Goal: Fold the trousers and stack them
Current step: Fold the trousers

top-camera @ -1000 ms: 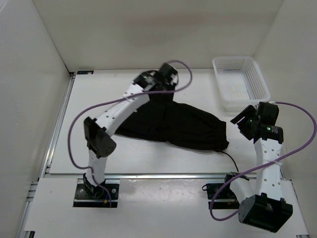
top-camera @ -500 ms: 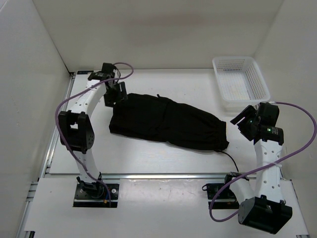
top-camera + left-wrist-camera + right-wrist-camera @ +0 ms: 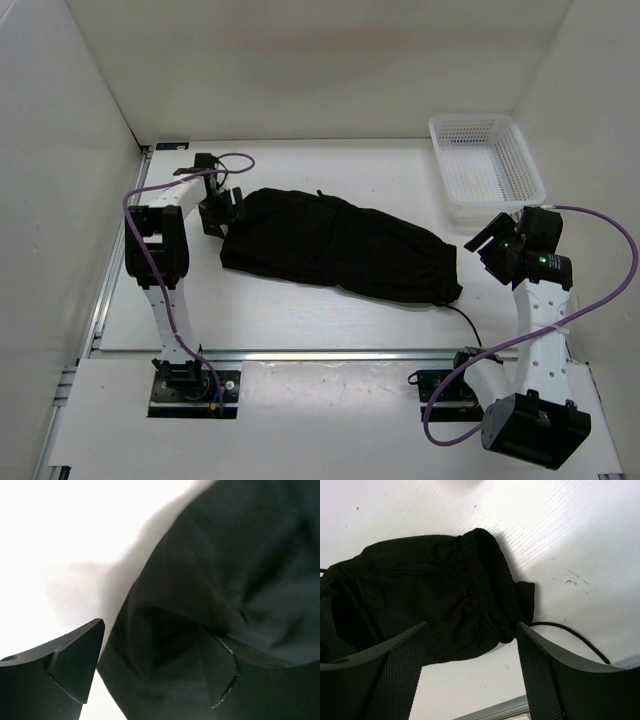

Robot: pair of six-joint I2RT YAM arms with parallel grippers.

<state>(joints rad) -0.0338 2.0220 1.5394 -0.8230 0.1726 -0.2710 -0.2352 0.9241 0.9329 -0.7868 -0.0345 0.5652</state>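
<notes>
The black trousers lie folded in a long wrinkled bundle slanting across the middle of the table. My left gripper sits low at their left end. In the left wrist view the left gripper is open, its fingers wide apart; dark fabric lies between them and the left finger is over bare table. My right gripper hovers just right of the trousers' right end. Seen from the right wrist, this gripper is open above the gathered waistband and holds nothing.
A white mesh basket stands at the back right. A thin black cord trails from the trousers' right end toward the front rail. White walls close in the table on the left, back and right.
My left arm swung from above the trousers' back edge out to their left end and came down low, its jaws spreading wider. The trousers and the right arm stayed put.
</notes>
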